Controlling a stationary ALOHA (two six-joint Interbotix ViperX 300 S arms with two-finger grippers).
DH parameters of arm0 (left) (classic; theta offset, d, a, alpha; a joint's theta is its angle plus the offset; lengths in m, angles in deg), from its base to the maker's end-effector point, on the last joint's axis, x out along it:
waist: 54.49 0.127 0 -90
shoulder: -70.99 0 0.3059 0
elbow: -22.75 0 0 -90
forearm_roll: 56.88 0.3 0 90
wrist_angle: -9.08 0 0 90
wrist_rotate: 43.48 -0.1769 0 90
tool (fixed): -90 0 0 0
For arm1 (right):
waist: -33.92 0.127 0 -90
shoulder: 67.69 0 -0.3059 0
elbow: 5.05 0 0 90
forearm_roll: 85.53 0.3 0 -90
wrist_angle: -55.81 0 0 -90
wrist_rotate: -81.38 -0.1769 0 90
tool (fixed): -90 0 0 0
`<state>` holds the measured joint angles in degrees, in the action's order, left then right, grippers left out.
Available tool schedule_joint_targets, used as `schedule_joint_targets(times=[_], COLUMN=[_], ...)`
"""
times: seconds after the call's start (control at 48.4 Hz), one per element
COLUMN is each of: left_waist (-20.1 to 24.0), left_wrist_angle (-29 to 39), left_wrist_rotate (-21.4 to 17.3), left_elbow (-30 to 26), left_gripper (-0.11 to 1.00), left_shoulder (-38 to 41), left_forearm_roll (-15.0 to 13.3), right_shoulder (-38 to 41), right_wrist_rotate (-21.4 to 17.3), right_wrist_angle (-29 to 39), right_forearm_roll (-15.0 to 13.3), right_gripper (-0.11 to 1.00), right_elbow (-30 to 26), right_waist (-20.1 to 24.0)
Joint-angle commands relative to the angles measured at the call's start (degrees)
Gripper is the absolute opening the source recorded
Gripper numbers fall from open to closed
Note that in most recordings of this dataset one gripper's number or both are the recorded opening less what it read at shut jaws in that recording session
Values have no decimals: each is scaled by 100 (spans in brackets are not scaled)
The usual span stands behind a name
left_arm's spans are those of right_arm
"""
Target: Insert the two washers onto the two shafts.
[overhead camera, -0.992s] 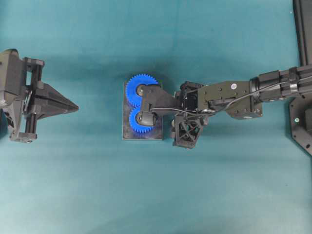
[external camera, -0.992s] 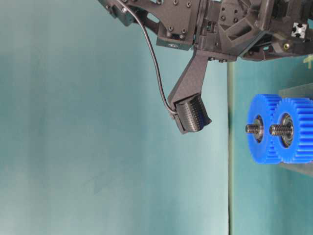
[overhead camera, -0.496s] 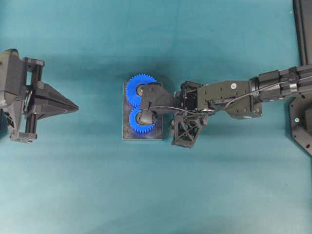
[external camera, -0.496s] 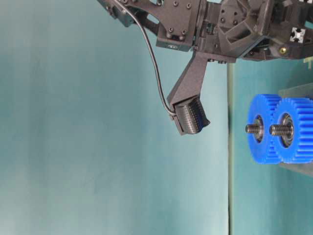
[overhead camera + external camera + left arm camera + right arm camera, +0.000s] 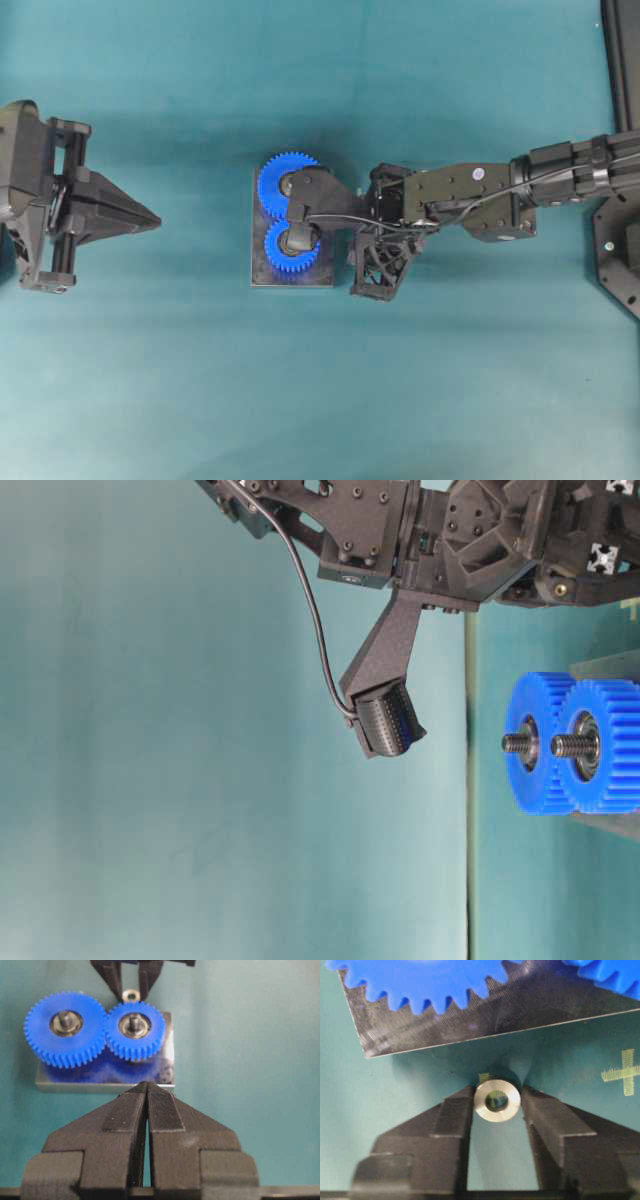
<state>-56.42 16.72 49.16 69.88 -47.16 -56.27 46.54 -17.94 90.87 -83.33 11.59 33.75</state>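
While the left gripper (image 5: 146,1091) is kept closed and empty far off, the washer (image 5: 497,1099) is pinched by the right gripper (image 5: 497,1105), low beside the plate's (image 5: 169,1067) edge, hole axis roughly parallel to the shafts.

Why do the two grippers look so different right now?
The right gripper pinches a small silver washer between its fingers; the left gripper is shut on nothing. The right gripper hangs low beside the blue gears, while the left gripper sits far off to the side of them. Both are black with ridged pads.
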Motion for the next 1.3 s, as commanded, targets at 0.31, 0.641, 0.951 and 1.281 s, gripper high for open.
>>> schedule_joint_targets(times=[0.31,0.641,0.951,1.281], left_waist=[-9,-9,-9,-9], left_wrist_angle=[-53,-70,-79,-79], left_wrist_rotate=[9,9,9,9], left_elbow=[-88,-88,-79,-70], left_gripper=[0,0,0,0], left_shoulder=[-9,-9,-9,-26], left_forearm_roll=[9,9,9,9], right_shoulder=[-624,-791,-211,193], right_wrist_rotate=[-62,105,554,756], right_wrist_angle=[580,1187,1705,1907], right_forearm_roll=[0,-132,-220,-220], right_gripper=[33,33,33,33], right_elbow=[-290,-1239,-2197,-2725], right_waist=[88,88,62,53])
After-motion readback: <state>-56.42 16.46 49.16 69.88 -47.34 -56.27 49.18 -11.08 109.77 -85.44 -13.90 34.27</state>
